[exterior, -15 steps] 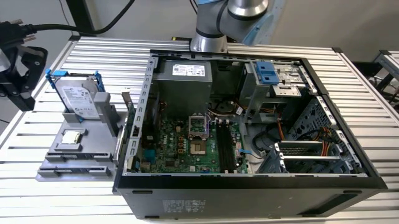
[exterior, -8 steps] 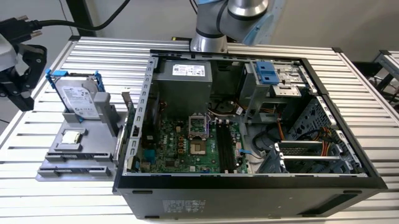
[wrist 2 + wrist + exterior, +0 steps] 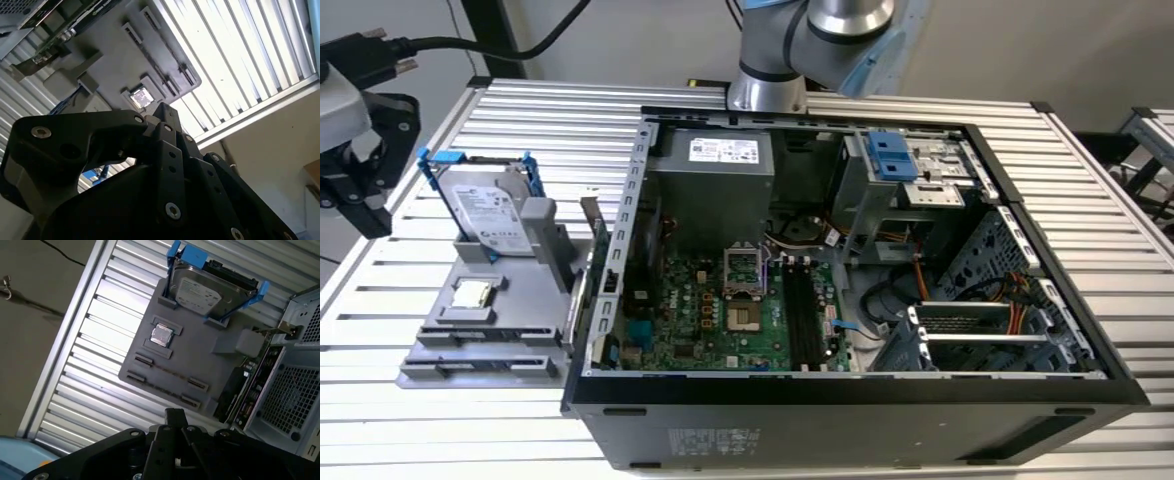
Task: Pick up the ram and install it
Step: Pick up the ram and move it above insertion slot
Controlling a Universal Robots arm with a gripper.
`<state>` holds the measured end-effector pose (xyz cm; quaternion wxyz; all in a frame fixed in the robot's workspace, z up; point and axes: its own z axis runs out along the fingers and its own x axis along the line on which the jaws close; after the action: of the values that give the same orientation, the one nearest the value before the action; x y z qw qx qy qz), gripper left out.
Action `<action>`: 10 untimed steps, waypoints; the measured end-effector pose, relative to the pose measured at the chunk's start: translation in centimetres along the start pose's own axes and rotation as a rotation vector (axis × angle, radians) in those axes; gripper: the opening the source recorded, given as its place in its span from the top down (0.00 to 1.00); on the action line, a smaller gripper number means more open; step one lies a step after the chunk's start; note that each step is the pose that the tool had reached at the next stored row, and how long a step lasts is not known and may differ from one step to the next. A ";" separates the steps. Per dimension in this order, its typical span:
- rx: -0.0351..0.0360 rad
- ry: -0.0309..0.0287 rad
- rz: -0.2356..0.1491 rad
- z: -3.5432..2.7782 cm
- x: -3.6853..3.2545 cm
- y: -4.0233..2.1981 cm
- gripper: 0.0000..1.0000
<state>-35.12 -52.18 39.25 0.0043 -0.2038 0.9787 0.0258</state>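
1. Gripper (image 3: 360, 195), ext. view: hangs at that view's left edge, by the edge of the slatted table (image 3: 454, 430). It is off to the side of the gray fixture (image 3: 520, 305) and well apart from the open PC case (image 3: 854, 420). It is shut. On the fixture, a hard drive (image 3: 491, 215) in a blue frame stands upright and a small square chip (image 3: 474, 293) lies flat. Inside the case, the long black slots (image 3: 803, 320) on the motherboard look unfilled, as far as I can judge.
2. First wrist view: I look down on the fixture w/ the case beside it. My best guess for the ram (image 3: 231, 390) is one of the thin strips in the paired slotted holders on the fixture, near the small square chip. I'm not sure of it. My tool is well apart from it.
3. Second wrist view: the tool's black body sits up close, w/ the fixture and table slats beyond. Its fingers are shut here too.
4. Step, by my read: approach for the pick. Nothing is installed yet.
5. Next move calls for lining up along the strip's length and coming down over the fixture's slotted holders w/o knocking the green board or the drive. It also needs a square hold on the strip's thin faces.
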 end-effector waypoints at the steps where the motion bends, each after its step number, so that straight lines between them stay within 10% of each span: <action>1: -0.0001 0.0003 -0.007 0.00 0.00 0.00 1.00; 10: -0.0010 0.0025 -0.054 -0.01 0.00 0.00 1.00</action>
<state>-35.12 -52.18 39.26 0.0037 -0.2300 0.9728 0.0259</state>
